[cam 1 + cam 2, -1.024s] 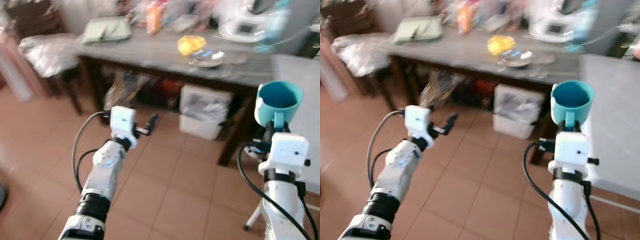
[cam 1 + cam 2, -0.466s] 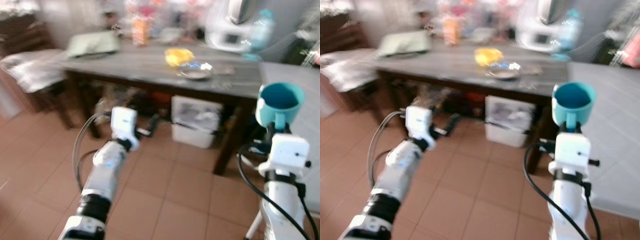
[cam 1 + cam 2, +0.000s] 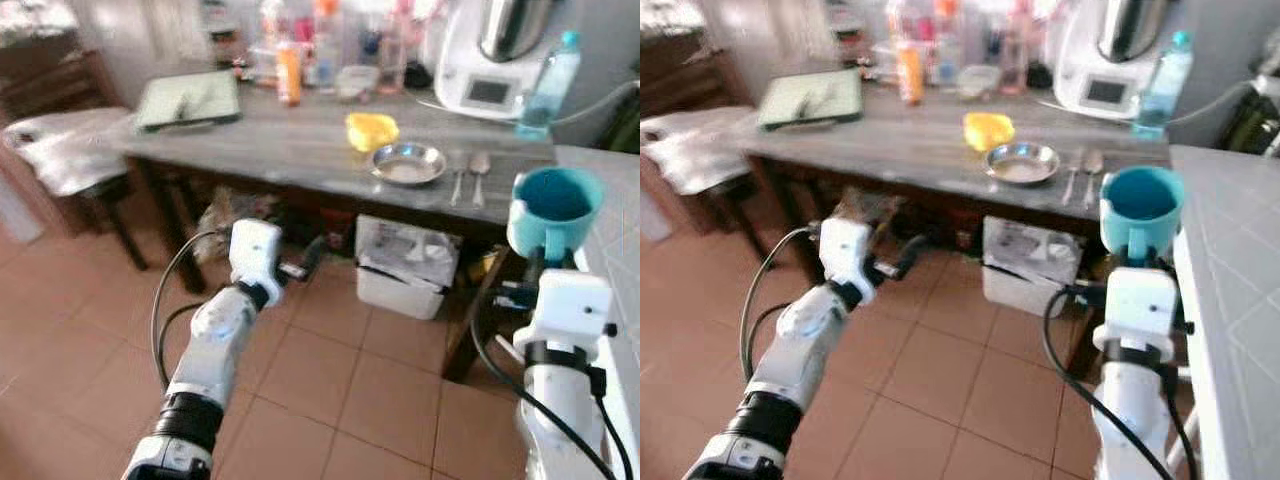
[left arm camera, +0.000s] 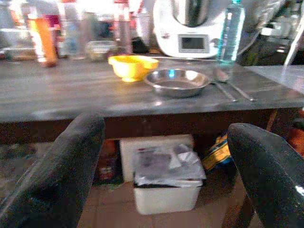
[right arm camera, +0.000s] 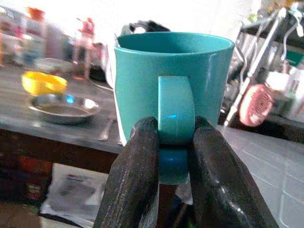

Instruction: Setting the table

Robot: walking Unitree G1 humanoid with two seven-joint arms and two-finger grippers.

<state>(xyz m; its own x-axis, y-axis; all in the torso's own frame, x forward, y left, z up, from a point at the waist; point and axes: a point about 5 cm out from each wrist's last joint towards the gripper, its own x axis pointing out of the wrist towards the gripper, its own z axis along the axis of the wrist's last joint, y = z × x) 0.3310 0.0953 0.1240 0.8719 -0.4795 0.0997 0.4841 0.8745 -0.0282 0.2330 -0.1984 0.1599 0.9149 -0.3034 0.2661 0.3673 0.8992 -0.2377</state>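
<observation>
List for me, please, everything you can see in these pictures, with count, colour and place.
table: one, grey-brown top, dark legs, ahead of the robot
tray: one, greenish, at the table's left end
orange bottle: one, towards the back of the table
yellow bowl: one, mid table
steel plate: one, silver, just in front and to the right of the yellow bowl
fork and spoon: one each, silver, right of the steel plate
kitchen machine: one, white, back right of the table
water bottle: one, clear blue, beside the kitchen machine
white bin: one, under the table
mug: one, teal, held upright by its handle
left pincer: black fingers, open, low before the table
right pincer: black fingers, shut on the mug handle
</observation>
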